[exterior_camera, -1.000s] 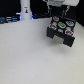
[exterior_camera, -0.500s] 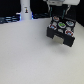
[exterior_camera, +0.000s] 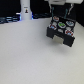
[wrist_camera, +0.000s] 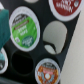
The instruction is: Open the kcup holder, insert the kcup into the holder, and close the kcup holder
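White tabletop (exterior_camera: 30, 55), kcup holder (exterior_camera: 61, 31) at the exterior view's upper right, arm just above it; gripper jaws visible, open; wrist view: green-lidded kcup (wrist_camera: 22, 28) sits in holder slot

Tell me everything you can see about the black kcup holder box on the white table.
The black boxy kcup holder sits on the white table toward the exterior view's right, turned at an angle. Its dark top panel has round wells; several hold pods with printed lids, including a green-lidded pod and an orange-brown one, while at least two wells look empty. The front is too blurred to make out the drawers. The gripper is visible just above the holder.
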